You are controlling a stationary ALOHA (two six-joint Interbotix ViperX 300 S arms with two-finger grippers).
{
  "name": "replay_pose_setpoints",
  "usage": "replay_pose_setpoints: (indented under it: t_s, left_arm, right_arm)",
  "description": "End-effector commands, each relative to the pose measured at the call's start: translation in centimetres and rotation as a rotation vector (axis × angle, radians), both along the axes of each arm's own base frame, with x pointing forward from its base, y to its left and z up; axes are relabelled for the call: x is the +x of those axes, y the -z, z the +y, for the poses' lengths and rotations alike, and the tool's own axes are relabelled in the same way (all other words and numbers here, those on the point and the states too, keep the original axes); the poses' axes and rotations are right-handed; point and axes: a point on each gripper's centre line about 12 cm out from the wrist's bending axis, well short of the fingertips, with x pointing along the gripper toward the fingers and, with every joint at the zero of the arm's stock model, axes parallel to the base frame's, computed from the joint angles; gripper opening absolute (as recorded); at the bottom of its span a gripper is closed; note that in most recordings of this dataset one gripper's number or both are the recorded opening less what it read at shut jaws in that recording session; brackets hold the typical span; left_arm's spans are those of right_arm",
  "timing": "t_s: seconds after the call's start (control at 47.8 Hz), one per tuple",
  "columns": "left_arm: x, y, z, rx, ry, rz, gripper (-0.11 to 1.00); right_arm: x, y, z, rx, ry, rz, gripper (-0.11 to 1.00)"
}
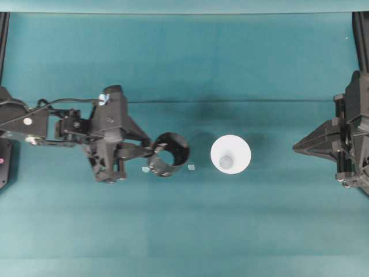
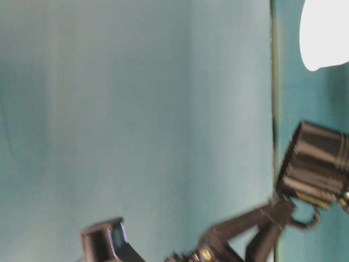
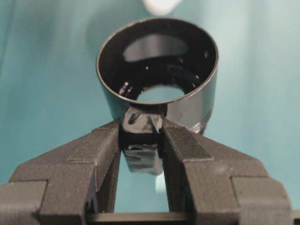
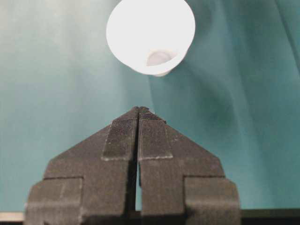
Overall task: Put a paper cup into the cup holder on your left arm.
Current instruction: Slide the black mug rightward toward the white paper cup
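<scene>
The white paper cup (image 1: 230,154) stands upright on the teal cloth at the middle, mouth up; it also shows in the right wrist view (image 4: 150,33) and at the top of the left wrist view (image 3: 161,4). The glossy black cup holder (image 1: 169,154) is tilted, to the left of the cup and apart from it. My left gripper (image 1: 150,153) is shut on the holder's small handle (image 3: 143,123), with the holder's open mouth (image 3: 157,70) just beyond the fingertips. My right gripper (image 1: 296,148) is shut and empty, well to the right of the cup, pointing at it (image 4: 139,110).
Two small pale scraps (image 1: 191,167) lie on the cloth near the holder. A black box (image 1: 3,164) sits at the left edge. Black frame posts (image 1: 360,34) stand at the far corners. The holder also shows in the table-level view (image 2: 316,164).
</scene>
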Motion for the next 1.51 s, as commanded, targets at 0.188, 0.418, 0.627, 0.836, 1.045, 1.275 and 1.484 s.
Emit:
replay_pose_setpoints:
  t_s: [0.188, 0.418, 0.627, 0.836, 1.045, 1.275, 1.484]
  left_arm:
    - [2.4, -0.2, 0.0, 0.026, 0.021, -0.022, 0.32]
    - [3.4, 1.2, 0.1, 0.03, 0.022, -0.014, 0.32]
    - [3.7, 1.6, 0.5, 0.03, 0.012, -0.031, 0.32]
    - [3.7, 1.6, 0.8, 0.034, 0.007, -0.037, 0.32]
    - [4.1, 2.2, 0.9, 0.035, 0.007, -0.049, 0.32]
    - [4.4, 2.9, 0.9, 0.032, 0.007, -0.034, 0.32]
    - [4.3, 3.4, 0.9, 0.033, 0.008, -0.032, 0.32]
  right_arm:
    - [0.4, -0.8, 0.0, 0.008, 0.009, -0.02, -0.02]
    - [0.4, -0.8, 0.0, 0.009, 0.009, -0.021, -0.02]
    - [0.4, -0.7, 0.0, 0.008, 0.008, -0.017, -0.02]
    - [0.3, -0.7, 0.0, 0.008, 0.007, -0.009, -0.02]
    - [0.3, -0.7, 0.0, 0.008, 0.008, -0.008, -0.02]
    - [0.3, -0.7, 0.0, 0.011, 0.01, -0.009, -0.02]
    - [0.3, -0.7, 0.0, 0.009, 0.009, -0.008, -0.02]
